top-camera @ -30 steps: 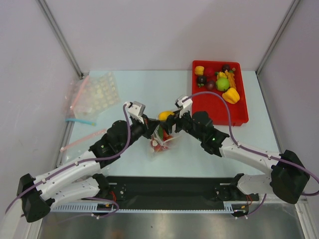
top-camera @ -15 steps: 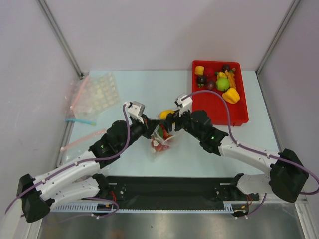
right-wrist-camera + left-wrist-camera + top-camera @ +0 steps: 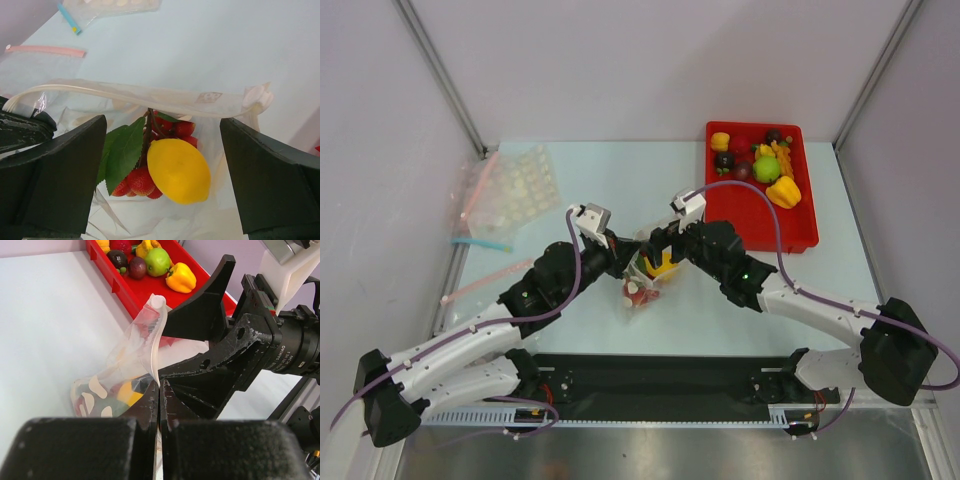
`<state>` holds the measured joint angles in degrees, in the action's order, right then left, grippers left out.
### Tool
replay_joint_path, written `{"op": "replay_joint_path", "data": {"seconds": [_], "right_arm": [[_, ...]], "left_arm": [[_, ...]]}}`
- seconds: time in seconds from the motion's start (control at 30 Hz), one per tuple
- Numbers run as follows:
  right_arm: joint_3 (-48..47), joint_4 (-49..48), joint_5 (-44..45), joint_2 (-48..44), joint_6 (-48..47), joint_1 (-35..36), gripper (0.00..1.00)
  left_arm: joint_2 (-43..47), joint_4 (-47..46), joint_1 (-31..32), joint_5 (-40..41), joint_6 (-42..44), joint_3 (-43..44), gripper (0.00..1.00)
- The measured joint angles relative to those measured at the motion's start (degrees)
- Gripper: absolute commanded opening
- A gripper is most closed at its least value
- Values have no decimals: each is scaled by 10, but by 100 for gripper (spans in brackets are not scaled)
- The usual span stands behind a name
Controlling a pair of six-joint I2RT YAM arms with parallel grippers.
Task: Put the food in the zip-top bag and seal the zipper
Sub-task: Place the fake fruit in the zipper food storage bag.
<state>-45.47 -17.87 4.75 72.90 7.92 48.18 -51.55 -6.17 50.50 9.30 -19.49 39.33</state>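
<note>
Zip-top bag (image 3: 638,285), a small clear crinkly plastic pouch, is lying on the pale smooth table (image 3: 570,180) between the two arms, its mouth standing open; we are seeing its zipper (image 3: 125,92), a thin whitish strip, arching across the right wrist view and ending in a round white tab (image 3: 257,95). Left gripper (image 3: 159,390) is pressing its black fingers together on that strip, pinching the rim and holding it up; right gripper (image 3: 162,122) is hanging over the mouth with its two matte black fingers spread wide, touching nothing. Between them a smooth yellow lemon-shaped toy (image 3: 178,170) is sitting at the pouch's mouth against a cluster of bumpy red strawberries (image 3: 137,182) with a flat green leaf (image 3: 122,150); we cannot tell how far in it is lying. Other glossy food is resting well apart in the red plastic tray (image 3: 760,228): a yellow pepper (image 3: 783,192), a round green apple (image 3: 766,169) and dark purple fruits (image 3: 724,160).
</note>
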Motion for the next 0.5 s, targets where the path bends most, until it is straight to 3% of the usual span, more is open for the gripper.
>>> {"op": "replay_joint_path", "data": {"seconds": [0.5], "right_arm": [[0, 1, 4, -9, 2, 0, 100]], "left_arm": [[3, 3, 0, 9, 0, 0, 0]]}}
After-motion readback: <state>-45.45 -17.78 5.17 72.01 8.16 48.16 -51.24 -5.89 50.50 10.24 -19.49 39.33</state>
